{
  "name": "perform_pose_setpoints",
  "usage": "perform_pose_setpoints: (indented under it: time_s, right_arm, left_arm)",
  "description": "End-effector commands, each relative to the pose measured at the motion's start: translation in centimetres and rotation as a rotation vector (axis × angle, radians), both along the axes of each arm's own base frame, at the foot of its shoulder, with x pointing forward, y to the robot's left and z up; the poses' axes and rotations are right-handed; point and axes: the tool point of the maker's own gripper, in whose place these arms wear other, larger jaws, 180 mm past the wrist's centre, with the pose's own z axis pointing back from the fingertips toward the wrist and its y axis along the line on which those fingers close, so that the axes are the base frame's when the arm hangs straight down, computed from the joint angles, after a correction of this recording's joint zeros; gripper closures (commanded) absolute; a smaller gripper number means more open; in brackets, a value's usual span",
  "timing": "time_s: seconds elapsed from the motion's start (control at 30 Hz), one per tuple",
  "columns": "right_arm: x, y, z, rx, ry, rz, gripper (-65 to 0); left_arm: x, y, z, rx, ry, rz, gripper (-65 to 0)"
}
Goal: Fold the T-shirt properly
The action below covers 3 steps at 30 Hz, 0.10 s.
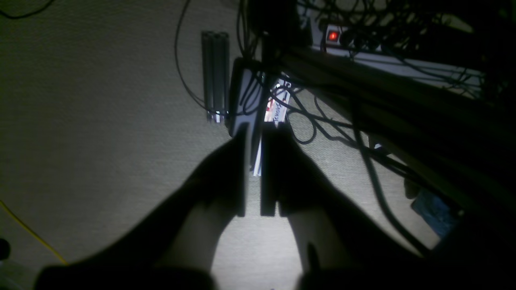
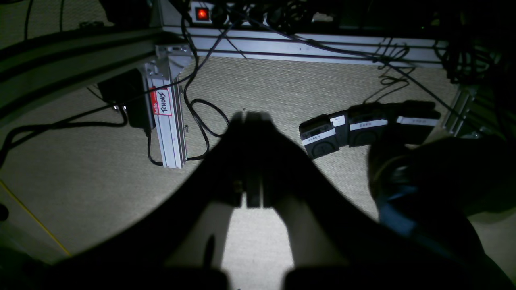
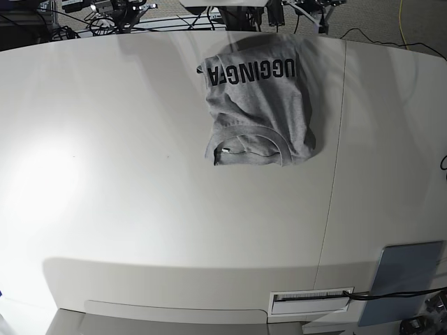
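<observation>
The grey T-shirt (image 3: 260, 112) lies folded into a compact rectangle at the far middle of the white table (image 3: 140, 209), black lettering up and the ribbed collar toward the near side. Both grippers show at the top edge of the base view. Both wrist views look down at the carpeted floor beside the table, and the T-shirt is out of view there. My left gripper (image 1: 258, 129) holds nothing, with only a narrow slit between its dark fingers. My right gripper (image 2: 250, 116) is shut and empty.
A flat blue-grey panel (image 3: 405, 279) lies at the table's near right corner beside a white label slot (image 3: 311, 299). On the floor are cables, a power strip with a red light (image 2: 201, 14), an aluminium frame leg (image 2: 169, 121) and black labelled blocks (image 2: 363, 129).
</observation>
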Motion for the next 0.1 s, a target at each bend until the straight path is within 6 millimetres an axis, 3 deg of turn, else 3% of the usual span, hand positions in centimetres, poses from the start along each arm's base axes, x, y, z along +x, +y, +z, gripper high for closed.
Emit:
perform_pose_setpoints:
  time_s: [0.0, 0.07]
  right_arm:
    - [0.06, -0.84, 0.19, -0.014, -0.008, -0.001, 0.0]
    - [0.06, -0.84, 0.19, -0.014, -0.008, -0.001, 0.0]
  left_arm:
    - [-0.34, -0.12, 0.03, -0.004, 0.002, 0.002, -6.5]
    - [-0.28, -0.88, 0.02, -0.015, 0.000, 0.004, -6.5]
